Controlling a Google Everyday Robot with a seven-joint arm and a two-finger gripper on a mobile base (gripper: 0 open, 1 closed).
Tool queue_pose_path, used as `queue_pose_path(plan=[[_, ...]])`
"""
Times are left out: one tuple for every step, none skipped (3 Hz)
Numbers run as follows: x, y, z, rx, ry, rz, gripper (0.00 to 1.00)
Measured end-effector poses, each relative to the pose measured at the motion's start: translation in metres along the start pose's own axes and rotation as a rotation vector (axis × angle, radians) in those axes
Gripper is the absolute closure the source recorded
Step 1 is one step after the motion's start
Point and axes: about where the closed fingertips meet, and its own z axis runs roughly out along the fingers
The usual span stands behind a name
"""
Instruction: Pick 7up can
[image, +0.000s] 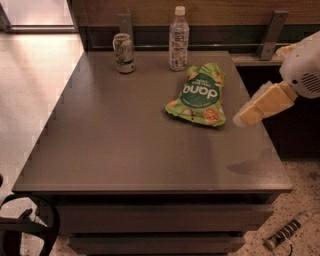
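The 7up can (124, 53), pale silvery-green with a darker base band, stands upright at the far left of the dark grey table (125, 145). My gripper (242, 119) comes in from the right edge of the view, its yellowish fingers pointing left and down over the table's right side, just right of the green snack bag. It is far from the can and holds nothing that I can see.
A clear plastic bottle (178, 39) with a white cap stands right of the can at the back. A green snack bag (198, 95) lies flat at mid right. Metal brackets (270, 35) and a wall run behind the table.
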Motion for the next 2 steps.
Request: queue_pose_path(plan=[[-0.025,-0.026,0.028,0.040,-0.187,0.084,0.00],[-0.055,-0.055,0.049,0.078,-0.342,0.123,0.00]])
